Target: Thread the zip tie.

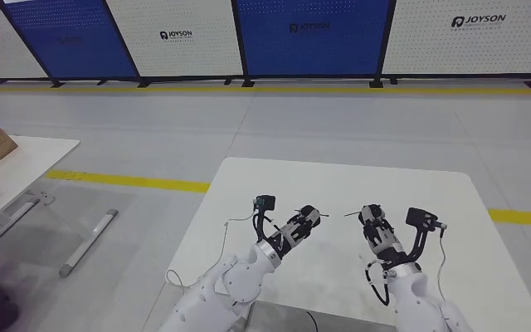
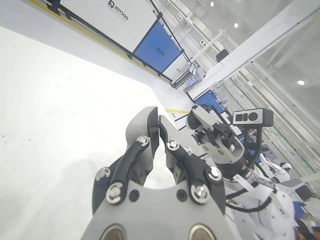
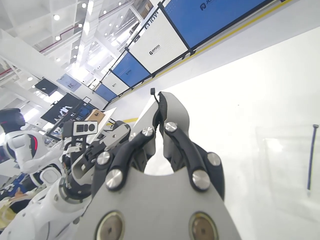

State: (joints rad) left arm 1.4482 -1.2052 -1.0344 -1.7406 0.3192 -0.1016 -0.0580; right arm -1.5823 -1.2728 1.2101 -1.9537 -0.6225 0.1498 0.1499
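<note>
I'm working in a big robotics test hall: blue and white partition panels point(image 1: 311, 37), a yellow floor line point(image 1: 124, 179), a high lit ceiling point(image 3: 65, 8), and apparently another humanoid robot point(image 3: 15, 138) nearby.

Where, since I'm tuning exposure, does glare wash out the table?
Left wrist view: the table glares flat white, faint shadow under the left gripper. Right wrist view: same glare, loose zip tie shows dark against it. Top view: table evenly lit.

A white table point(image 1: 348, 178) stands on a pale grey floor point(image 1: 249, 124) crossed by a yellow line point(image 1: 124, 179), with a second white table point(image 1: 33, 158) off to the left carrying a brown box point(image 1: 5, 143), and blue panels point(image 1: 311, 37) and white panels point(image 1: 174, 33) lining the back.
</note>
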